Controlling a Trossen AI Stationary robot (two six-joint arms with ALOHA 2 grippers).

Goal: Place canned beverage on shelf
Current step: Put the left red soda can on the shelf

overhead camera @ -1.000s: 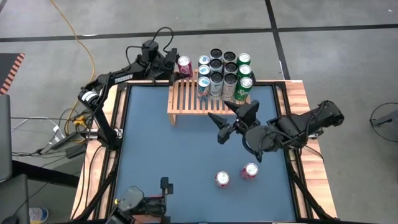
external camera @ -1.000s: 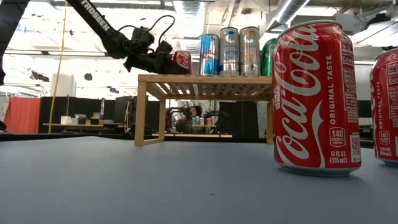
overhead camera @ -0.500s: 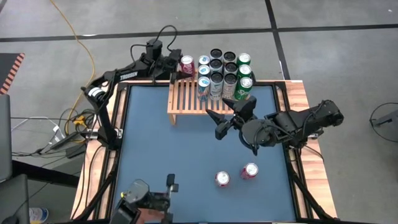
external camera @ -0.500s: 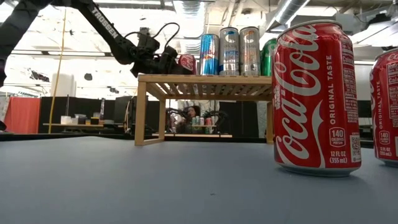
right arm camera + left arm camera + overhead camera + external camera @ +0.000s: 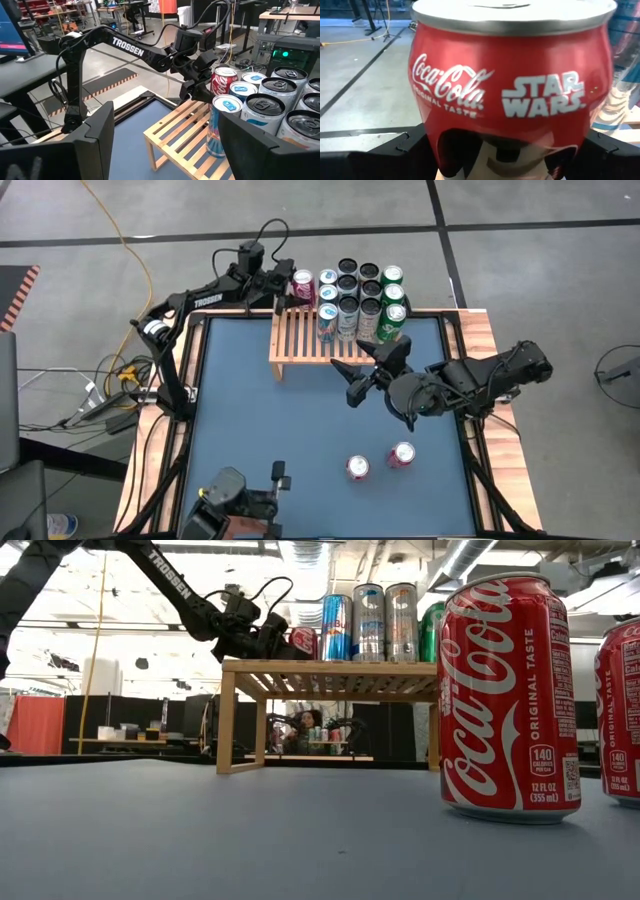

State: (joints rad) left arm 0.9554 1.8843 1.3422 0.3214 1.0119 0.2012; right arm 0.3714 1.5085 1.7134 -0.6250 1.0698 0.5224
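At the shelf's [image 5: 335, 330] far left corner, the left gripper [image 5: 283, 286] had its fingers clasped around a red Coca-Cola can [image 5: 302, 285], held upright just beside the cluster of cans [image 5: 362, 300] standing on the slats. Near the shelf's front edge, the right gripper [image 5: 366, 367] hovered over the bench [image 5: 250, 420] with fingers spread, holding nothing; two red cans [image 5: 379, 461] stood farther from the shelf.

"Coca-Cola Original Taste" and "Star Wars" on red can [image 5: 510, 95] between left claw's fingers, "TROSSEN" on left arm [image 5: 128, 46], "Coca-Cola Original Taste, 140, 12 FL OZ (355 mL)" on near table can [image 5: 508, 700]
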